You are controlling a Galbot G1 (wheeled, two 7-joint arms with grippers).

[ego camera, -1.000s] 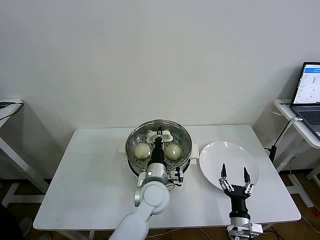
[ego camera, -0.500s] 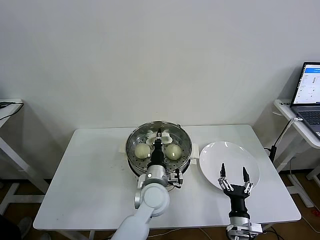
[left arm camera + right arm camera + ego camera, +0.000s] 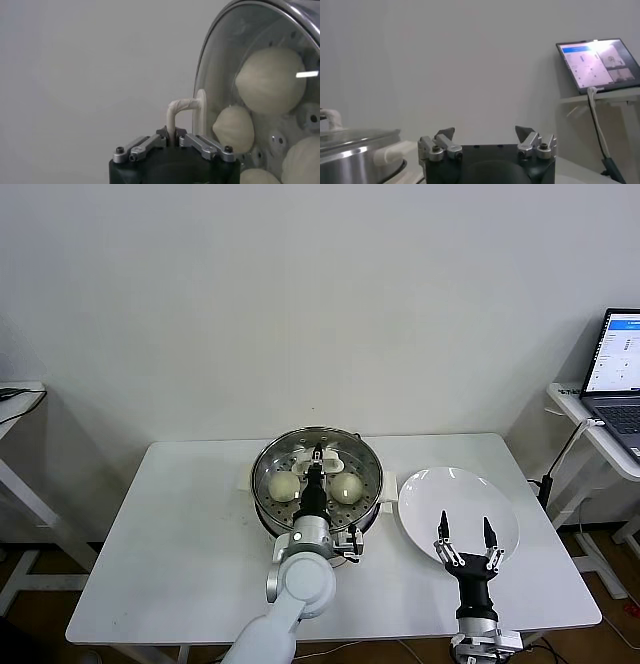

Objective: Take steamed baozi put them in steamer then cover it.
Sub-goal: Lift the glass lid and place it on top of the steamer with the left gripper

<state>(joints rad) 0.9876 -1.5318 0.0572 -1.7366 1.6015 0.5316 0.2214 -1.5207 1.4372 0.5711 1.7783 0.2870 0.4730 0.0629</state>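
Room: plain white wall behind a white table (image 3: pixel 180 524); laptop (image 3: pixel 622 369) on a side stand at the right.
Left arm: reaches up from the near edge of the table and forward over the steamer (image 3: pixel 317 484), wrist pointing away from the robot.
Left gripper (image 3: pixel 317 456): at the middle of the lid (image 3: pixel 350 454), fingers drawn close together around the white handle (image 3: pixel 179 114); in the left wrist view the handle's loop stands just between the fingertips; whether they press on it cannot be told.
Lid: seated on the steamer, glass side showing in the left wrist view.
Baozi (image 3: pixel 285 485): inside the steamer under the lid, two plain in the head view either side of the gripper, more seen through the glass in the left wrist view.
Right arm: reaching forward, about level, over the near right edge of the table.
Right gripper (image 3: pixel 465 536): fingers spread wide apart, holding nothing, over the near rim of the plate (image 3: pixel 430 494).
Plate: on the table just right of the steamer.
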